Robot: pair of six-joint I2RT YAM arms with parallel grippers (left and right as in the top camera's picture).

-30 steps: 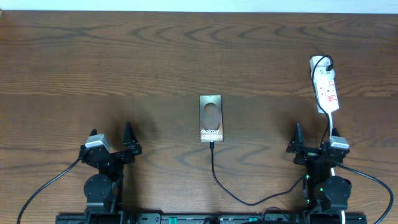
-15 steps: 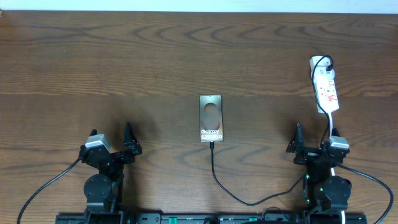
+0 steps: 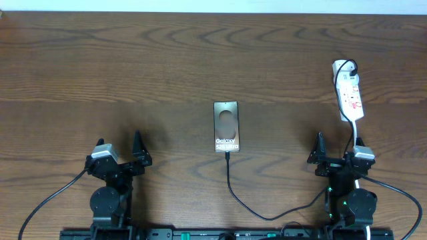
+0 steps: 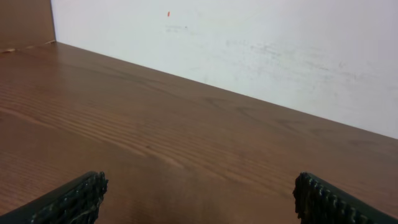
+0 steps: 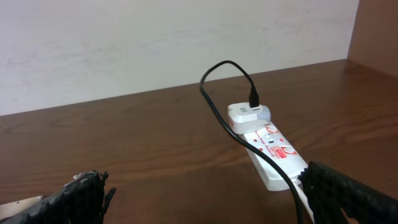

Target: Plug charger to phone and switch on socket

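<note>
The dark-grey phone (image 3: 226, 126) with white "Galaxy" lettering lies flat at the table's middle. The thin black charger cable (image 3: 235, 193) meets the phone's near edge and curves along the front toward the right arm. Its white plug head (image 5: 249, 116) sits in the far end of the white socket strip (image 3: 349, 97), which lies at the far right and also shows in the right wrist view (image 5: 273, 152). My left gripper (image 3: 120, 151) is open and empty at the front left. My right gripper (image 3: 335, 150) is open and empty, just short of the socket strip.
The socket's thick white cord (image 3: 354, 130) runs from the strip down past my right gripper. A white wall (image 4: 249, 43) stands along the table's far edge. Bare wooden tabletop (image 3: 133, 73) lies between the arms and the wall.
</note>
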